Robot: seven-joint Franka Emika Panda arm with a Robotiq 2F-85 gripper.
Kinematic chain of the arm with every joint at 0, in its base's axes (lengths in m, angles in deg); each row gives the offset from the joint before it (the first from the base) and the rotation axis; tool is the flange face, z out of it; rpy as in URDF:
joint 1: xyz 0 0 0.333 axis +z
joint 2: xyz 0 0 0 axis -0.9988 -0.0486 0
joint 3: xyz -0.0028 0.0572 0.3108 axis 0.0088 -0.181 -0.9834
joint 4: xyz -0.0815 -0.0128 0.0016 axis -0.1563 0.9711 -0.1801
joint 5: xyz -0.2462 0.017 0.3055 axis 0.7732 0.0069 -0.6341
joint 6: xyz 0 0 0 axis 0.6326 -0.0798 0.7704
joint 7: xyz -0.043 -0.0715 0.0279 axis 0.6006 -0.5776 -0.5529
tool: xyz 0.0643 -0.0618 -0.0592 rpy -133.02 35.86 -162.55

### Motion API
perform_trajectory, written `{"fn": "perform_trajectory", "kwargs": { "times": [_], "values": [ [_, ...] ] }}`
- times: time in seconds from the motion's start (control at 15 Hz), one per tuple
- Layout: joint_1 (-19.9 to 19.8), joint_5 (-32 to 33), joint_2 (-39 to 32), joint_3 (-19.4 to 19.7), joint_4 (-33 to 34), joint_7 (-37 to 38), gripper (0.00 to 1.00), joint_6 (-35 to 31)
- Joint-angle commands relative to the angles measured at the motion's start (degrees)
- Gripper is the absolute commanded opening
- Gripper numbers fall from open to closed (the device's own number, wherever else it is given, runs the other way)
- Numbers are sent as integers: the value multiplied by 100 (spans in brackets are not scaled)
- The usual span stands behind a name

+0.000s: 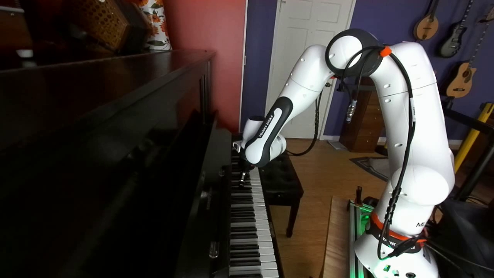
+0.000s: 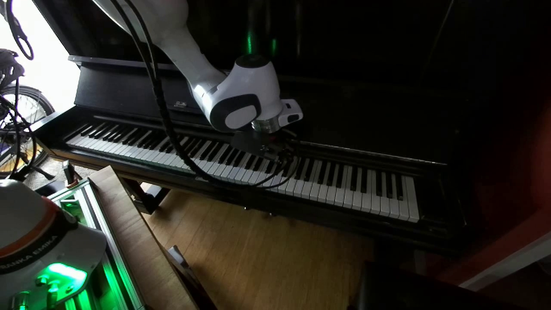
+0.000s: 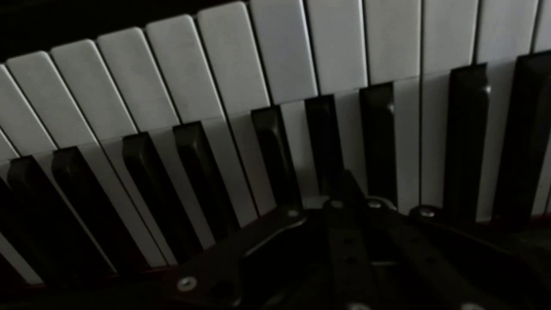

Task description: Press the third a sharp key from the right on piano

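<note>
- The Robotiq gripper [image 3: 349,183] comes in from the bottom of the wrist view, its fingers pressed together with nothing visible between them; such a blunt tip should suit poking.
- Just past it lies the middle black key [image 3: 325,137] of a group of three, its edge overlapped by the tip; the dim wrist view does not settle touching or hovering. A sharp can be any key of that group, so no sideways shift seems needed.
- The keys probably give lightly and spring back; the best spot is near a black key's front end, straight down, as its narrow, glossy top could shed the tip onto the neighbouring white key [image 3: 284,56].
- The upright piano [image 2: 366,116] stretches along beneath and behind the gripper, its keyboard [image 2: 351,196] exposed; the body looks too heavy to budge and needs no grasp.
- Farther off, a padded bench [image 1: 279,181] stands beside the keyboard.
</note>
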Motion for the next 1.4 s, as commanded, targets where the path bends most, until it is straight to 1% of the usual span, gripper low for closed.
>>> {"fn": "perform_trajectory", "kwargs": {
  "times": [0.0,0.13,0.2,0.27,0.33,0.4,0.47,0.6,0.8,0.87,1.0,1.07,1.33],
  "values": [
    [-103,100,96,-82,-23,29,0,36],
    [-185,38,224,-203,-65,-39,0,97],
    [-180,37,306,-216,-97,-34,2,114],
    [-193,13,368,-250,-116,-29,20,129],
    [-211,-32,449,-295,-143,-22,27,164],
    [-210,-59,534,-318,-177,-21,30,192],
    [-228,-100,627,-361,-214,-32,36,239],
    [-134,-67,809,-268,-279,29,52,320],
    [-32,-26,1151,-124,-398,5,74,625],
    [12,-26,1278,-67,-440,26,83,746],
    [128,27,1559,83,-530,77,96,972],
    [205,57,1735,170,-586,141,100,1125],
    [479,147,2350,480,-692,341,100,1840]
  ]
}}
